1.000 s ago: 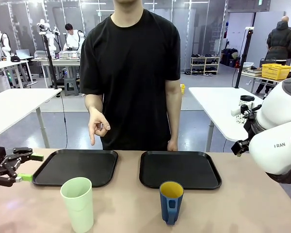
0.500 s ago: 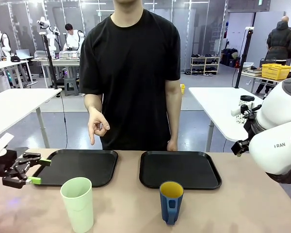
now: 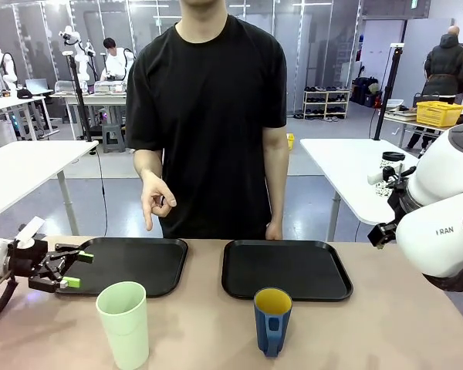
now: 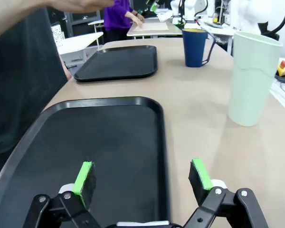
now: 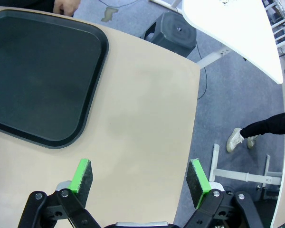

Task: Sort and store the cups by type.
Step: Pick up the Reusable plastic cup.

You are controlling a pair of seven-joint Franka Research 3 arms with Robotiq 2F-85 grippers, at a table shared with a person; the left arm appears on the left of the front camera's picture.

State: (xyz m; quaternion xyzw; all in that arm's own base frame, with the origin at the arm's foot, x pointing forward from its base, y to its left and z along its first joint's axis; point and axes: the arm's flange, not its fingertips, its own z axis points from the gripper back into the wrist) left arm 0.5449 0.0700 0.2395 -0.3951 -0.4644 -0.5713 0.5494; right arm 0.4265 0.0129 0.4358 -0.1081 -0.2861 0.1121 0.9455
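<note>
- Left gripper [image 3: 77, 270] is hovering at the left edge of the front view, low over the left end of the left tray [image 3: 131, 266]. Its green-padded fingers are spread wide and gripping nothing.
- Right gripper [image 5: 140, 175] is hanging over bare table [image 5: 147, 118] in its own wrist view, fingers also spread and empty. A corner of the right tray [image 5: 38, 71] is filling the upper left of that frame.
- Standing upright at the lower left of the front view is the green cup [image 3: 123, 324], on the table just in front of the left tray and off it.
- Standing upright at the lower middle is the blue mug [image 3: 272, 317], yellow inside. It is just in front of the right tray, with its handle facing the camera.
- Both trays are lying side by side across the middle, a narrow gap between them.
- Behind the trays, at the top middle, a person is standing. One hand [image 3: 156, 202] is hanging above the left tray with a finger pointing down.
</note>
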